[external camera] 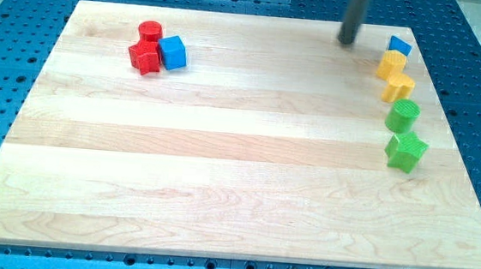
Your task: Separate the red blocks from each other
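My tip is moving over the far right of the desk, beside the blue block; there is no gripper. Both red blocks, the cylinder and star, touch at far left, with a blue cube pressed against them. A careless push could drag the cube or shove both reds together.

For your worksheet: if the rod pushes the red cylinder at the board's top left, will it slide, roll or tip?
The red cylinder stands on its flat end and looks squat, so it would probably slide, not roll or tip. It seems to touch the red star-shaped block, which might shift too.
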`<state>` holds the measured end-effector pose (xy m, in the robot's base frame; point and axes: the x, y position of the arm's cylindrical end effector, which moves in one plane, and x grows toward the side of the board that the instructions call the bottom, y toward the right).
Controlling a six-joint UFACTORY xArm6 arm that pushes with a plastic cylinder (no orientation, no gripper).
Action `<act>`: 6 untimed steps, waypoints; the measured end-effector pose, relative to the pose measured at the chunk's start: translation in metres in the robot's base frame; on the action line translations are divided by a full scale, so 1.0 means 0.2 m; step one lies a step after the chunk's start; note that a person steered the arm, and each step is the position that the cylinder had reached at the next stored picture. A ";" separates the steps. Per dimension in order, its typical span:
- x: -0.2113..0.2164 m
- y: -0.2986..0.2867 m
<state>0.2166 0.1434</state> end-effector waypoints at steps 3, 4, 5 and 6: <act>0.21 -1.03; 0.55 -1.09; 0.50 -0.91; 0.17 -1.00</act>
<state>0.2513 -0.0558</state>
